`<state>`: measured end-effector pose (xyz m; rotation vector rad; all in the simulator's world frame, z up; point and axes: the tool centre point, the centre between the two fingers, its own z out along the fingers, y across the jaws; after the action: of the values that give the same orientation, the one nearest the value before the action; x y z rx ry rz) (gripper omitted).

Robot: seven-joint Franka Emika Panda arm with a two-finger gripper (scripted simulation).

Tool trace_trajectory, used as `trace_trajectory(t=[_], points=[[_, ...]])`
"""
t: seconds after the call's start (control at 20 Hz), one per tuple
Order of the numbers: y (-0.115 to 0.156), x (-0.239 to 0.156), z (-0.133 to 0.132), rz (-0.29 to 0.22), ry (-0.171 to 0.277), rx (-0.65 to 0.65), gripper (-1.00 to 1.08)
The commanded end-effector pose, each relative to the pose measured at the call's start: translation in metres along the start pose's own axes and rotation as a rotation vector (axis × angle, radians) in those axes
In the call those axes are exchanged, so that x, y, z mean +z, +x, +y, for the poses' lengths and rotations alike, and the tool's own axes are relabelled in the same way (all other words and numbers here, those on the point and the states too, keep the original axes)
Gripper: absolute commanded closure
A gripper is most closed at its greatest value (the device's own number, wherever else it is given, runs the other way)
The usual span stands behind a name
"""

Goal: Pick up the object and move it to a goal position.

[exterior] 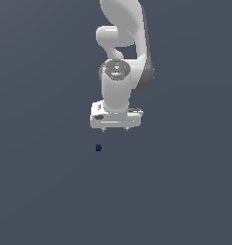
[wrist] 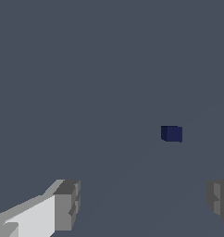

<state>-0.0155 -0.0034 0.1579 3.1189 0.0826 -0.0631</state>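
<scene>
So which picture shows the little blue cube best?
The wrist view. There the cube looks bigger, with two of its faces showing, and it sits apart from the open gripper. In the exterior view the cube is only a tiny dark speck below the gripper.

Showing no legible text, labels, brand marks, numbers or signs in either view. Bearing no readable marking on the white arm (exterior: 119, 57) or on the dark navy cube (wrist: 171, 134).
</scene>
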Motion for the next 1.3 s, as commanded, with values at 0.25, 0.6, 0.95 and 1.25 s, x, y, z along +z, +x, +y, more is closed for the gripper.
trace_trajectory(t=[0.25, 0.6, 0.95, 1.25], points=[[-0.001, -0.005, 0.009, 0.001, 0.004, 0.009, -0.92], [-0.002, -0.011, 0.014, 0.001, 0.007, 0.015, -0.92], [0.004, 0.009, 0.027, 0.009, 0.011, 0.015, -0.92], [0.013, 0.047, 0.054, 0.023, 0.016, 0.016, -0.92]])
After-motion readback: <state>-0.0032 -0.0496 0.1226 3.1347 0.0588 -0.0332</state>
